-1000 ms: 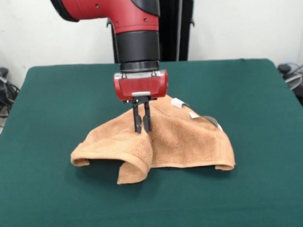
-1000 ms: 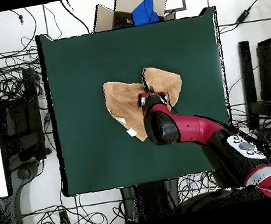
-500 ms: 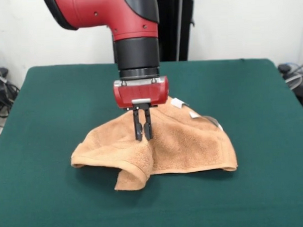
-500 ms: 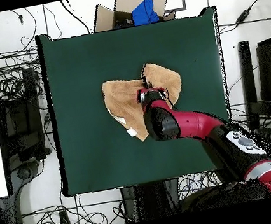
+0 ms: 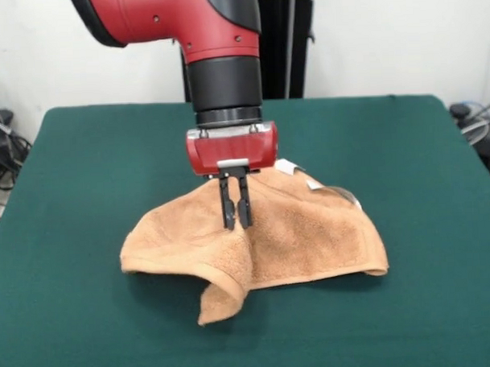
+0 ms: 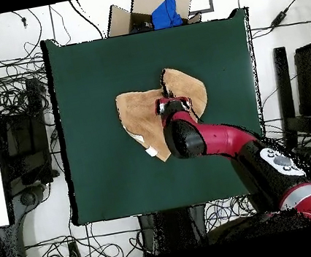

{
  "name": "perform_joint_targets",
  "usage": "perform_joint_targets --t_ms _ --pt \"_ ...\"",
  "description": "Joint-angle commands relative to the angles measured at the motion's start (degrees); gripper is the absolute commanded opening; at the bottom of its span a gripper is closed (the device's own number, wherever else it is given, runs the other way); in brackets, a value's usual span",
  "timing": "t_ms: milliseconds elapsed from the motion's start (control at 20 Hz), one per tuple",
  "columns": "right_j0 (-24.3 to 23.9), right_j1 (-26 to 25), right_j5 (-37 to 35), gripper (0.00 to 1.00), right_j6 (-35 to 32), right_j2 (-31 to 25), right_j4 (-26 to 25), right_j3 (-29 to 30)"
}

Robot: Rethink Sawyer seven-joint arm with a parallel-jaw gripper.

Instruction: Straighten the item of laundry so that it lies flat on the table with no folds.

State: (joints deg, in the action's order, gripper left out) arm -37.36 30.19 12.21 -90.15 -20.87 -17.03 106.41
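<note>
Shifted since the earlier frame — towel dragged slightly toward the counter's near edge, fingers pinched shut on its raised centre fold. Item mid-counter, one corner curled under. Advice: pull low and steadily — let the tucked corner unroll.

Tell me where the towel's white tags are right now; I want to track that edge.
In the front view the white tags sit on the towel's far edge, just right of the gripper, which pinches the cloth near the table's middle.
</note>
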Motion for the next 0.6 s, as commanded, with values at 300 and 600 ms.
perform_joint_targets --t_ms 300,600 --pt "-2.66 -4.99 -7.57 0.00 -3.24 -9.07 -4.00 -8.44" --pt "-1.27 -2.94 -4.95 0.00 -6.09 -6.60 -3.66 -5.28"
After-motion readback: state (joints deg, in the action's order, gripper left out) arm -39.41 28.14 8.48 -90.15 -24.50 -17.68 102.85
